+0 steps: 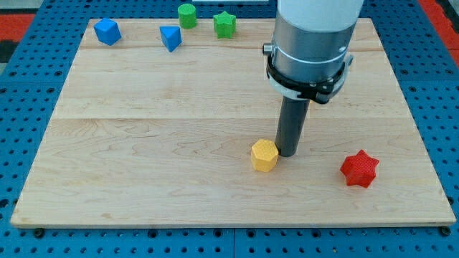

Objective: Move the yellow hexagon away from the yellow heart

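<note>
The yellow hexagon lies on the wooden board, right of centre near the view's bottom. My tip is on the board just to the hexagon's right, touching or nearly touching its right side. No yellow heart shows in the view; the arm's grey body covers part of the board at the view's upper right.
A red star lies to the right of my tip. Along the view's top edge are a blue block, a blue block, a green cylinder-like block and a green star.
</note>
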